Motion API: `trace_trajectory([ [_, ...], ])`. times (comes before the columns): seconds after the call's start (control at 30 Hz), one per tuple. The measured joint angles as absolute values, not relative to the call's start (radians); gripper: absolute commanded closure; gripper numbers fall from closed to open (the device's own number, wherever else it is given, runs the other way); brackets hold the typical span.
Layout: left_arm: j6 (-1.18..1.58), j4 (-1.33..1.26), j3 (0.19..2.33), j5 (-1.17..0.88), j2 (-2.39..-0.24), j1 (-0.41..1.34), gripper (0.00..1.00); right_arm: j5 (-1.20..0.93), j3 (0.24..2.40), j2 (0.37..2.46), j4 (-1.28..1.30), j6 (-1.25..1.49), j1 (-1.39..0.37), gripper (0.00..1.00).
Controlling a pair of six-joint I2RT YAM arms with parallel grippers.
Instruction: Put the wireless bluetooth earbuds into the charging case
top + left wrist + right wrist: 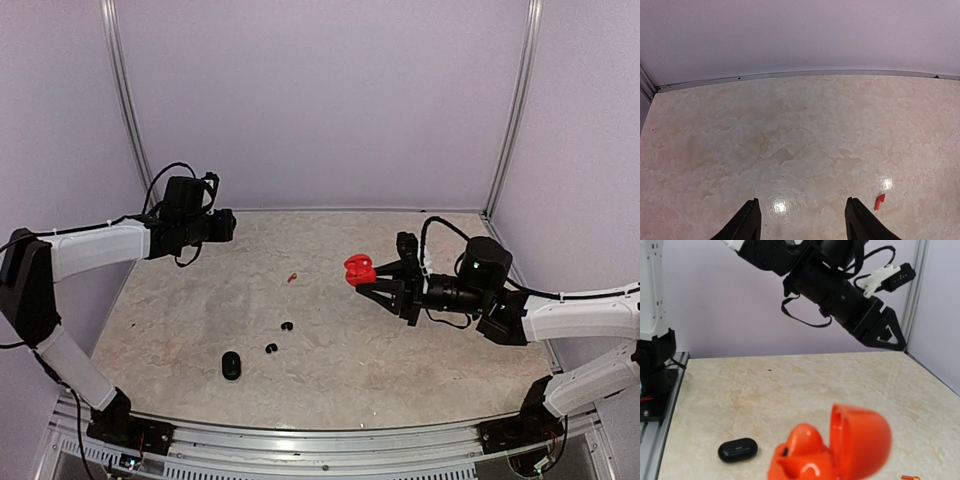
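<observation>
Wireless bluetooth earbuds (287, 326) loose on the marbled table (420, 350), left of centre. Far left, raised above the surface: left gripper (228, 225), fingers spread, nothing between them. Right of centre, also off the surface: right gripper (374, 279), clamped on the red charging case (358, 268), lid hinged open. Near side, left of centre, flat on the table: black case (231, 365), closed. Just right of it and a little farther: two black buds (271, 348), close together, not touching. Farther still, near the middle: one small red bud (291, 277), alone.
</observation>
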State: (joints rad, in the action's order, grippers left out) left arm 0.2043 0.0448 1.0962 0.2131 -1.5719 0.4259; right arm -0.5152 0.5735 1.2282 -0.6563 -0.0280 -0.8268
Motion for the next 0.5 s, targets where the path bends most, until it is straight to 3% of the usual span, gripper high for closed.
trace_trajectory([
  [0.5, 0.082, 0.152, 1.357, -0.049, -1.920, 0.556, 0.54, -0.516, 0.558, 1.227, -0.655, -0.012, -0.800, 0.89],
])
